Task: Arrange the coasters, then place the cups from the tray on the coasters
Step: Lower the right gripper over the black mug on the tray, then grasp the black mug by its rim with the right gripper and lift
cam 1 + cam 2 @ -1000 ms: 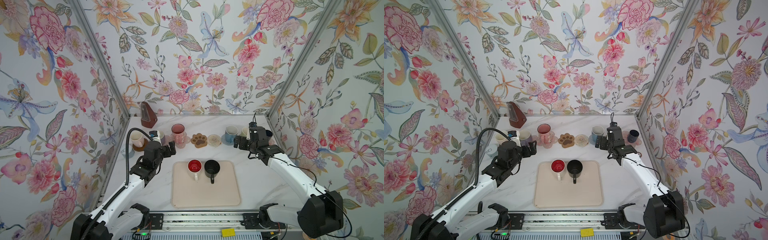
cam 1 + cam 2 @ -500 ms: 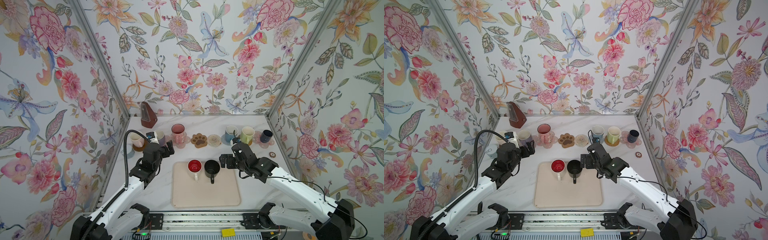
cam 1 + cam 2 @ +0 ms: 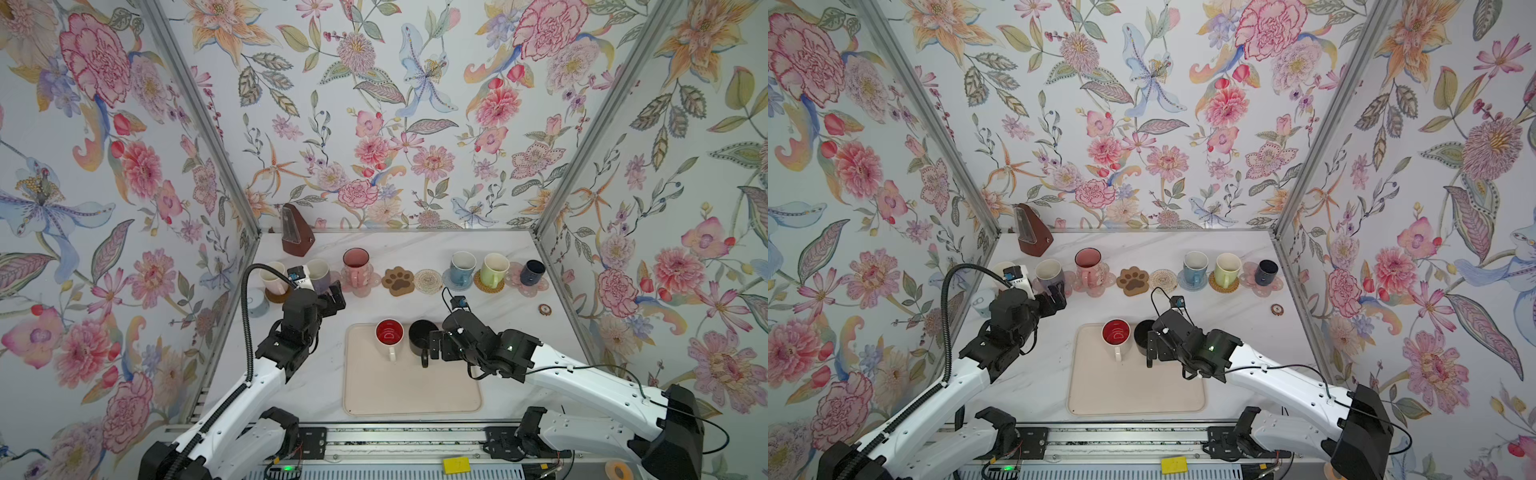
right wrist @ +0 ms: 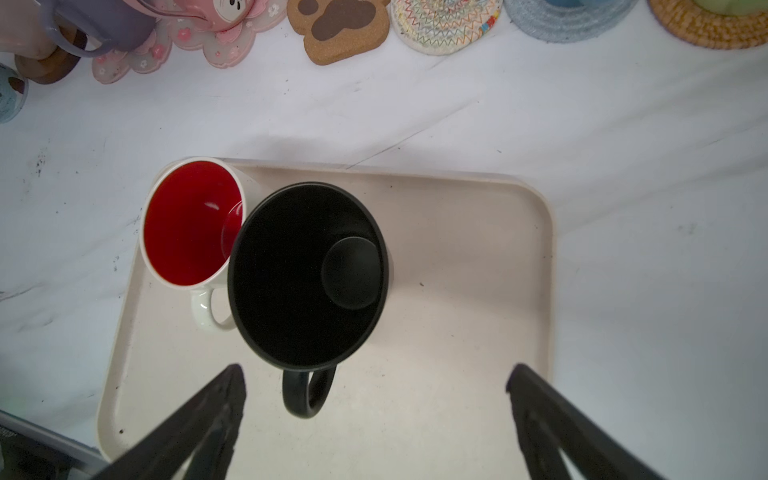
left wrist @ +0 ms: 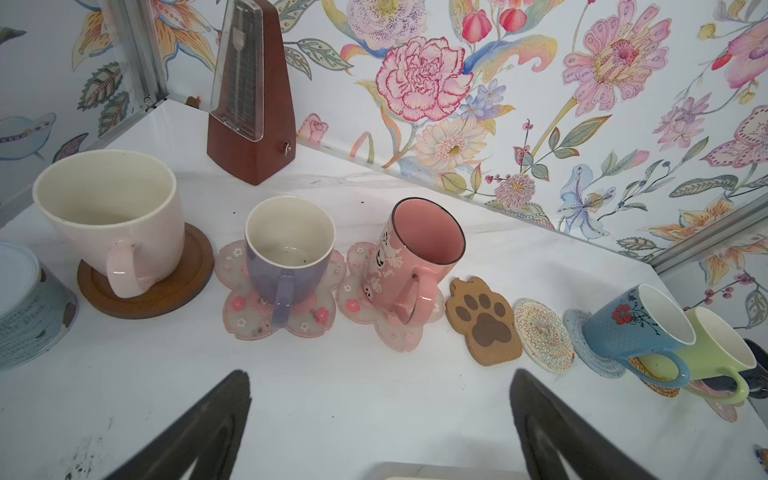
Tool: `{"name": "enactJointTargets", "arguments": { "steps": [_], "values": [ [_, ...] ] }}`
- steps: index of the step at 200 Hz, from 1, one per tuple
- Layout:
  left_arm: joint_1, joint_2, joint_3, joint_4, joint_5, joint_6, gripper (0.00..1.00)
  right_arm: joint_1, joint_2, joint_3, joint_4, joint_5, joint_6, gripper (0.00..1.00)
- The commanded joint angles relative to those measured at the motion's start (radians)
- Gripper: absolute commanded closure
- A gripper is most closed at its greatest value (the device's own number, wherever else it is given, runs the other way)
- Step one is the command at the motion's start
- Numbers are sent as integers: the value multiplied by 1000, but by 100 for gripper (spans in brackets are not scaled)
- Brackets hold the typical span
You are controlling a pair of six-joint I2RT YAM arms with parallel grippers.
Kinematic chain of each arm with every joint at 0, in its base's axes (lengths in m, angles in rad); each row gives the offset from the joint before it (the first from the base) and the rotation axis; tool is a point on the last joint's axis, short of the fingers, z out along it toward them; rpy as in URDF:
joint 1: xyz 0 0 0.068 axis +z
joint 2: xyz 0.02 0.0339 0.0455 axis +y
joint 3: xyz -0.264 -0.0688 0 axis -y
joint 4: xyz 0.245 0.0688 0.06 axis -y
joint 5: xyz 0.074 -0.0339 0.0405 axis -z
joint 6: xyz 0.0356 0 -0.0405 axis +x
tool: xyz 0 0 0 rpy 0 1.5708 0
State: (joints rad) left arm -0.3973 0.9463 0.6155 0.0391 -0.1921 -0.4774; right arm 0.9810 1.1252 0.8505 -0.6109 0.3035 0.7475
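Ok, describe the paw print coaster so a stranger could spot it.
Look beyond the beige tray to the far row of coasters. Two mid-row hold no cup. The paw print coaster is the brown paw-shaped one, left of the round woven coaster.

Looks like a staged robot test booth rather than a lived-in room: three flat panels of floral wallpaper (image 3: 374, 124) joined by bare aluminium corner posts (image 3: 205, 124), boxed round a white marble-look tabletop (image 3: 415, 249). Right along the front edge, a metal rail (image 3: 399, 434) carrying two white-and-black robot arms (image 3: 590, 382), cables trailing. Homely dressing only: a wooden metronome (image 3: 296, 232) parked in the back corner.
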Motion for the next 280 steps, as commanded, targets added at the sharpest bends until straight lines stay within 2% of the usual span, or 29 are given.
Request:
{"name": "enactJointTargets", "arguments": {
  "steps": [1, 59, 86, 106, 127, 140, 193, 216, 280],
  "values": [
    [11, -20, -18, -1, -25, -20, 1, 44, 23, -3, -23, 38, 54, 1],
    [11, -32, -35, 5, -28, -30, 1, 129, 94, -12, -4, 42, 82, 2],
    [11, -29, -45, 17, -20, -37, 1, 134, 140, -43, 34, 51, 82, 7],
    [12, -26, -39, 12, -19, -34, 1, 135, 167, -48, 36, 58, 77, 15],
    [12, -26, -39, 12, -22, -32, 1, 136, 176, -54, 39, 77, 69, 31],
    [12, -26, -40, 15, -21, -32, 1, 135, 179, -56, 55, 74, 57, 37],
    [12, -21, -34, 13, -20, -29, 1, 136, 220, -61, 154, 41, 38, 42],
    [13, -28, -35, 13, -21, -27, 1, 134, 248, -53, 167, 39, 29, 50],
    [12, -29, -40, 15, -20, -30, 1, 124, 261, -64, 173, 23, 8, 85]
  ]
}}
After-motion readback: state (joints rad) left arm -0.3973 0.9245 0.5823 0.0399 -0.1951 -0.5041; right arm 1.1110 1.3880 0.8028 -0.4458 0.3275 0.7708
